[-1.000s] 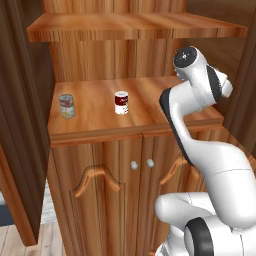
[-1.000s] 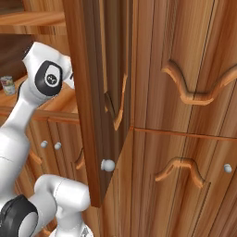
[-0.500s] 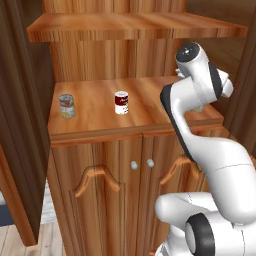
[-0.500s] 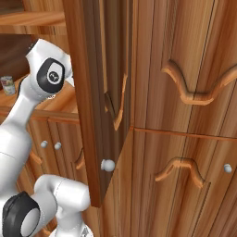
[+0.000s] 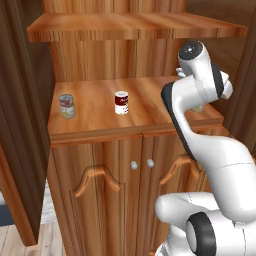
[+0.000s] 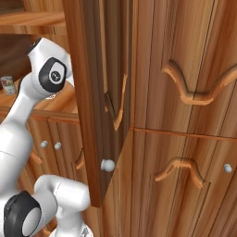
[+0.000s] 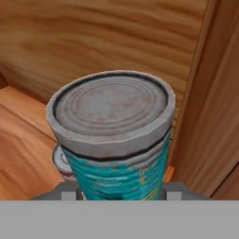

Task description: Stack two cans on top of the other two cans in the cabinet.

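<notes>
One can in hand: teal can (image 7: 119, 177) clamped between the fingers (image 7: 69, 192), upright, grey lid toward the camera, close to the right-hand inner wall of the cabinet (image 5: 135, 30). Just behind and below it, grey rim of another can (image 7: 59, 161), label too hidden to name, probably the base for this stack. Out on the open shelf (image 5: 150, 95), well apart from each other: dark red-and-white can (image 5: 121, 102) near the middle, red, white and yellow can (image 5: 67, 106) toward the left.

Judged as the placing step: teal can onto the one below.

Keep it upright and bring it squarely over the lower lid before lowering. Centre rim over rim, to avoid a tilt or a slide-off. Descend slowly and straight, with no sideways drift into the side wall or the open door (image 6: 88, 92). Release only with the bottom flat on the lid — never early, for fear of dropping it and knocking over the lower can. Part the fingers just enough to free the label, then withdraw straight back along the approach line, without brushing the fresh stack. Afterward, by the task, same care for the red-and-white can onto the remaining base.
</notes>
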You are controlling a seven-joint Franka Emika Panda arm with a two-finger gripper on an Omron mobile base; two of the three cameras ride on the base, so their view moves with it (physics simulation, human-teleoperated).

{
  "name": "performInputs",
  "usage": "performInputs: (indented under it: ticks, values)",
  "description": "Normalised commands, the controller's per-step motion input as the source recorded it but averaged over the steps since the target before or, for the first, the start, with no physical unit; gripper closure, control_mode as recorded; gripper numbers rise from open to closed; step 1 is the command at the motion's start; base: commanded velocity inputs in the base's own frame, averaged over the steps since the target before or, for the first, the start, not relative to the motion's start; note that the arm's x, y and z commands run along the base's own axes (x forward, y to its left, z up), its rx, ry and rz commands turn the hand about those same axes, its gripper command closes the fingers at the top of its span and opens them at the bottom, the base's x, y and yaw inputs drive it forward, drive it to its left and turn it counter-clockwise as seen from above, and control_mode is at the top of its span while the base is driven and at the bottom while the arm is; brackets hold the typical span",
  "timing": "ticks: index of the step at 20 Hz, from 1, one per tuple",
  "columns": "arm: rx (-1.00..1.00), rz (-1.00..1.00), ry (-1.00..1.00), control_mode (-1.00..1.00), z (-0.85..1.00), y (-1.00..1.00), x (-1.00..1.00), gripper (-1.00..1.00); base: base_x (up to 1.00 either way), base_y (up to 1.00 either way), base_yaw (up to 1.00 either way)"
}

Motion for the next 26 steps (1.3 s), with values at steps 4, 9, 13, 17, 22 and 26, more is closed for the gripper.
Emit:
performInputs:
  ticks: [4, 9, 13, 17, 22, 26]
  values:
    - [0.08, 0.00, 0.00, -1.00, -0.03, 0.02, 0.08, 1.00, 0.00, 0.00, 0.00]
    - [0.01, 0.00, -0.01, -1.00, 0.04, 0.00, 0.07, 1.00, 0.00, 0.00, 0.00]
    - [0.00, 0.00, 0.00, -1.00, 0.01, 0.00, 0.10, 1.00, 0.00, 0.00, 0.00]
    - [0.00, 0.00, 0.00, -1.00, -0.01, 0.00, 0.19, 1.00, 0.00, 0.00, 0.00]
    - [0.00, 0.02, 0.00, -1.00, -0.02, -0.01, 0.25, 1.00, 0.00, 0.00, 0.00]
    - [0.00, 0.02, 0.01, -1.00, -0.08, -0.09, 0.07, 1.00, 0.00, 0.00, 0.00]
